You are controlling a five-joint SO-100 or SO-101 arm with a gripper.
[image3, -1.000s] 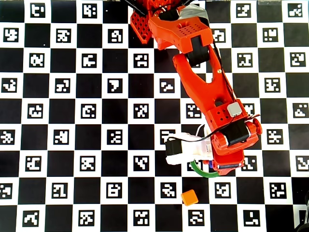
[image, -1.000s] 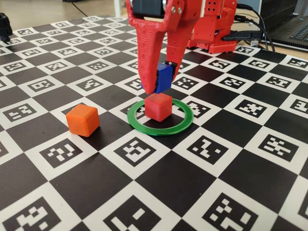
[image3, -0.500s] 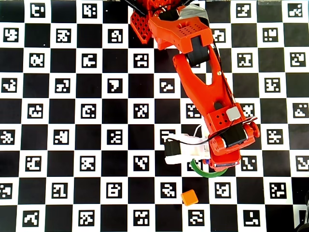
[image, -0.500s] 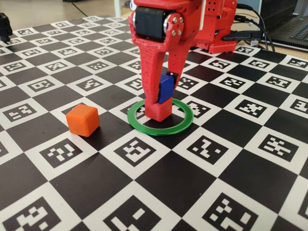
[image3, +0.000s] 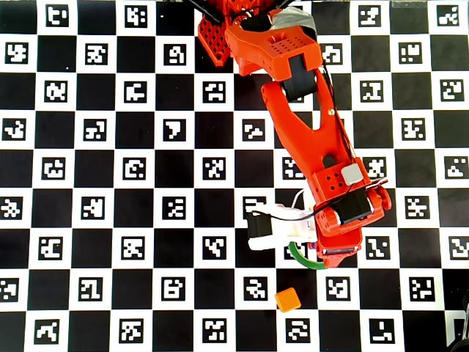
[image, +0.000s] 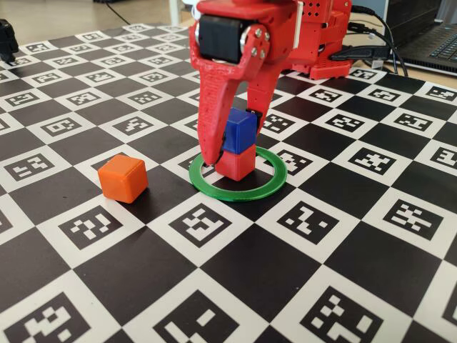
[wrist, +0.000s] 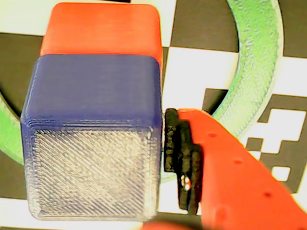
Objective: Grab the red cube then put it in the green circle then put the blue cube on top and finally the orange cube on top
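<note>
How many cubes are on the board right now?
3. The red cube sits inside the green ring, the blue cube rests on top of it, and the orange cube sits alone to their left.

Red gripper (image: 230, 146) w/ black pad on one fingertip (wrist: 178, 158), over a black-and-white checkered board (image: 235, 271); white squares carry black blocky marker codes. Between the fingers, dark-blue cube (image: 238, 131) atop red cube (image: 236, 161); in wrist view the blue cube's near face looks pale, w/ fine diagonal print lines. Green ring (image: 255, 189) around the red cube. Orange cube (image: 123, 178) left of gripper in fixed view, lighter than the red. Arm red, w/ white camera housing (image3: 270, 229) beside gripper in overhead view.
</note>
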